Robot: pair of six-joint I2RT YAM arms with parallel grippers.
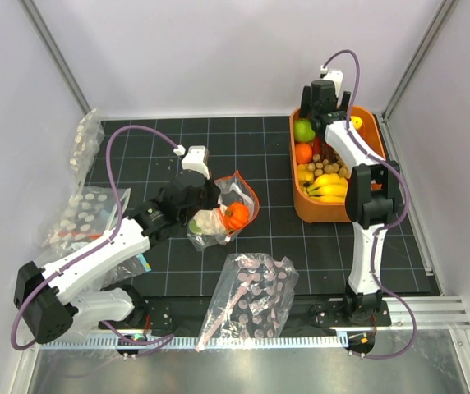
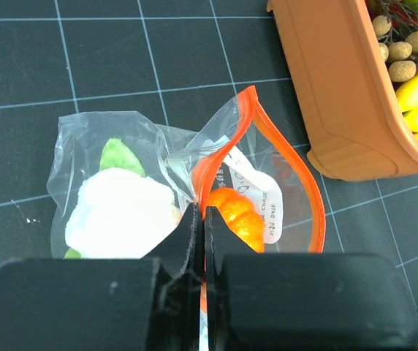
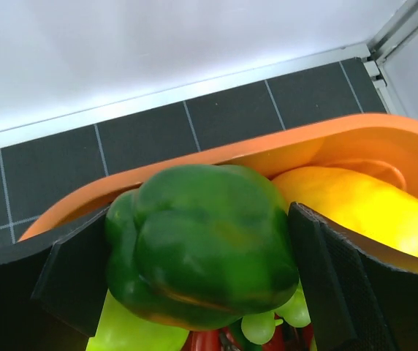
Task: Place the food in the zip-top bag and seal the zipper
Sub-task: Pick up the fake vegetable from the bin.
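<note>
Left claw (image 2: 200,213) is clamped tight on the orange-red zipper strip (image 2: 308,190) of the clear wrinkly bag (image 2: 85,139), which holds a white toy cauliflower (image 2: 118,219) and orange round piece (image 2: 238,216). Right claw (image 3: 198,270) is open around a glossy green bell pepper (image 3: 202,241) over the orange tub (image 3: 340,139).

You have an orange tub (image 1: 313,215) at the right of the black mat (image 1: 301,254), holding bananas (image 1: 328,185) and small brown balls (image 1: 327,160). A pink-dotted bag (image 1: 251,295) lies at the near edge; white-dotted bags (image 1: 83,215) sit far left.

Left claw (image 2: 201,219) hides near edge of zip-top bag (image 2: 158,142) — label (image 2: 264,197) txt unreadable; orange bin (image 2: 333,95) cut off top-right.
</note>
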